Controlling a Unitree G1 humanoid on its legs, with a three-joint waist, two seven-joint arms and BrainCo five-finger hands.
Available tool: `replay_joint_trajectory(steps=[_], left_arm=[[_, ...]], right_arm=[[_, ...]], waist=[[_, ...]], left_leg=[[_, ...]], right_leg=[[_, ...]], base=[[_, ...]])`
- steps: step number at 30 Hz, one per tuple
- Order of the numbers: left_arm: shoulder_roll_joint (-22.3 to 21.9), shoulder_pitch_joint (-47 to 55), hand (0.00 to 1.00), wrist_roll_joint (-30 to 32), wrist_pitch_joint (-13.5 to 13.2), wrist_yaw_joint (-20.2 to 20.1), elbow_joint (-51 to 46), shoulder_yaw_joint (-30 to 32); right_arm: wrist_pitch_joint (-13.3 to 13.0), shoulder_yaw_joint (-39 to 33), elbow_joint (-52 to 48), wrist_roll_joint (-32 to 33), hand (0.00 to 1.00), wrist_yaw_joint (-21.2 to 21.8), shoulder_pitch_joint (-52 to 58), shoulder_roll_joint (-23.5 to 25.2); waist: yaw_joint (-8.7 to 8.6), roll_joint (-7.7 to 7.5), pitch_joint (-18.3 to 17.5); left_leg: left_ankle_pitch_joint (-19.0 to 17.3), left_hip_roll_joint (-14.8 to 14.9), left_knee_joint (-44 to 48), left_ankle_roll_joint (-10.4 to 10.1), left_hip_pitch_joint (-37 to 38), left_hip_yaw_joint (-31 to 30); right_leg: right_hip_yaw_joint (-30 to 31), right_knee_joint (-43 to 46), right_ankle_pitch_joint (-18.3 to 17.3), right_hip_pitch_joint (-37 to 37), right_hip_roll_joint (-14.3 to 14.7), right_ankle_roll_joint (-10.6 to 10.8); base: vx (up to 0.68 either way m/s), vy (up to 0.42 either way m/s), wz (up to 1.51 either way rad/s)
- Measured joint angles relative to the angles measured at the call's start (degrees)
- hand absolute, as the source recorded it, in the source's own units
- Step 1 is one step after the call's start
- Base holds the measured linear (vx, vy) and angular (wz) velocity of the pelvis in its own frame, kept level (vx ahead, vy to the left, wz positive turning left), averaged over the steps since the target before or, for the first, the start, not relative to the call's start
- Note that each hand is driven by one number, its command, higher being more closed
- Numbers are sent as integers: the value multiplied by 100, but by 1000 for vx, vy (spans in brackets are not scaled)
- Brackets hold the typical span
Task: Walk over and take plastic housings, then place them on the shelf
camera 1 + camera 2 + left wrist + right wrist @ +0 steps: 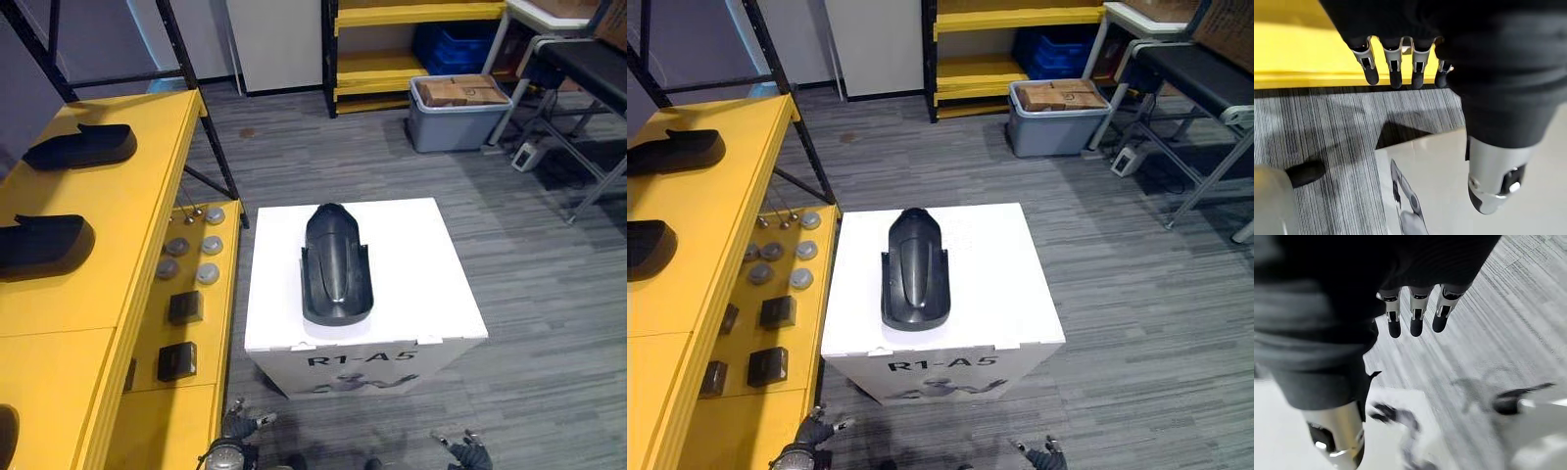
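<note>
Left hand (1395, 62) hangs near white box (1440, 164)

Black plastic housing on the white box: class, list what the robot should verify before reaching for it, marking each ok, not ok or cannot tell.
1. Black plastic housing lies alone, uncovered, on the white box: ok.
2. Left hand open and empty: ok.
3. Right hand open and empty: ok.
4. Hands raised to the housing: not ok; both hang low before the box.
5. Yellow shelf has bare space beside three black housings lying there: ok.
</note>
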Motion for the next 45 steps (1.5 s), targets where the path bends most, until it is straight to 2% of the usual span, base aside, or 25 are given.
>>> replay_joint_trajectory(steps=[3, 6, 10, 13, 18, 21, 22, 24, 26, 27, 28, 33, 36, 41, 45], left_arm=[[5, 110, 0, -69, -1, -19, -7, 122], [5, 332, 0, -72, -6, -115, -167, 229], [-3, 622, 0, -73, -41, -222, -288, 226], [-21, 687, 0, -75, -101, -305, -287, 216], [-31, 786, 0, -187, -152, -403, -247, 144], [-13, 766, 0, -191, -177, -429, -250, -85], [-15, 719, 0, -192, -181, -451, -250, -194], [-25, 656, 0, -194, -186, -491, -252, -318], [-35, 600, 0, -228, -183, -492, -252, -518], [-35, 593, 0, -241, -183, -489, -252, -522], [-37, 570, 0, -291, -176, -483, -252, -541], [-40, 519, 0, -346, -170, -376, -258, -636], [-45, 495, 0, -351, -162, -317, -259, -636], [-64, 480, 0, -349, -162, -239, -309, -636], [-66, 482, 0, -346, -161, -229, -360, -636]], right_arm=[[3, -601, -591, 68, 0, -13, 36, -256], [11, -1187, -2042, 94, 0, -73, 208, -824], [-38, -1416, -3796, 89, 0, -134, 182, -1606], [-166, -1371, -4575, 86, 0, -122, 20, -1805], [-475, -467, -5432, 94, 0, -91, -641, -2086], [-632, 585, -5572, 90, 0, -69, -1300, -2226], [-657, 1024, -5538, 88, 0, -19, -1502, -2240], [-674, 1632, -5308, 62, 0, 69, -1773, -2192], [-597, 2089, -4663, -167, 0, 130, -2043, -1775], [-561, 2116, -4587, -203, 0, 130, -2065, -1717], [-428, 2197, -4304, -401, 0, 127, -2156, -1445], [-39, 2443, -3450, -1039, 0, 3, -2220, -514], [132, 2444, -3057, -1397, 0, -116, -2216, -122], [272, 2433, -2773, -1867, 0, -319, -2216, 103], [293, 2430, -2550, -1921, 0, -423, -2224, 148]], waist=[[-13, -5, -43], [-42, -37, -147], [-189, -82, -253], [-219, -157, -301], [-211, -195, -433], [-126, -160, -551], [-39, -160, -551], [63, -160, -551], [132, -159, -541], [150, -159, -541], [211, -158, -533], [222, -139, -382], [255, -127, -331], [307, -102, -245], [329, -98, -199]], left_leg=[[11, 0, -131, -18, 104, 16], [43, 10, -246, -65, 135, 24], [48, 36, -292, -68, 195, 63], [76, 42, -325, -45, 191, 64], [124, 4, -393, 24, 159, 53], [200, -25, -464, 83, 78, 5], [223, -28, -480, 92, 57, -2], [245, -47, -479, 104, 5, -50], [284, -90, -493, 122, -25, -228], [285, -90, -493, 122, -25, -229], [287, -95, -495, 121, -31, -228], [335, -108, -495, 116, -67, -274], [359, -106, -498, 102, -75, -275], [458, -109, -581, 93, -85, -308], [578, -109, -723, 93, -100, -361]], right_leg=[[4, -41, -20, 51, 4, 34], [20, -76, -22, 40, 18, 36], [51, -78, -22, 51, 50, 36], [61, -78, -21, 25, 64, 35], [60, -75, -11, -76, 42, 26], [23, -135, 54, -144, 35, 21], [12, -192, 97, -142, 36, 27], [-34, -261, 131, -133, 27, 34], [-180, -311, 135, -60, -9, 39], [-182, -314, 135, -59, -11, 39], [-185, -346, 139, -46, -15, 43], [-272, -378, 152, 1, -37, 50], [-273, -378, 160, -9, -37, 46], [-302, -379, 206, -41, -36, 45], [-347, -387, 266, -99, -29, 48]], base=[[76, 7, -2], [33, -2, -1], [0, -5, -6], [-53, -11, -4], [-79, 12, 0], [-60, 16, 6], [-34, 17, 6], [-16, 9, 21], [6, 6, 38], [12, 15, 11], [9, 14, 4], [1, 3, 6], [-25, 2, 0], [-50, 6, 3], [-76, 9, 6]])
